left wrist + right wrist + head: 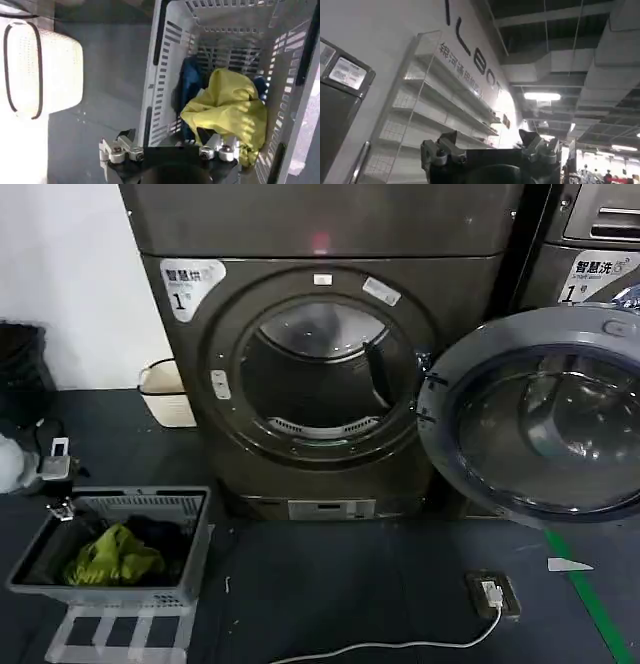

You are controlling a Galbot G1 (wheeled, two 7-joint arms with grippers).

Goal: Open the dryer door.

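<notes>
Two grippers idle, both spread wide, grasping nothing. Dryer door (540, 419) swung fully out to the drum's right on its hinge, grey inner face toward the camera, so the task looks done. Left gripper (169, 142) hangs above the laundry basket (165, 55). Right gripper (490, 142) points up toward the ceiling, apparently clear of the door.
</notes>
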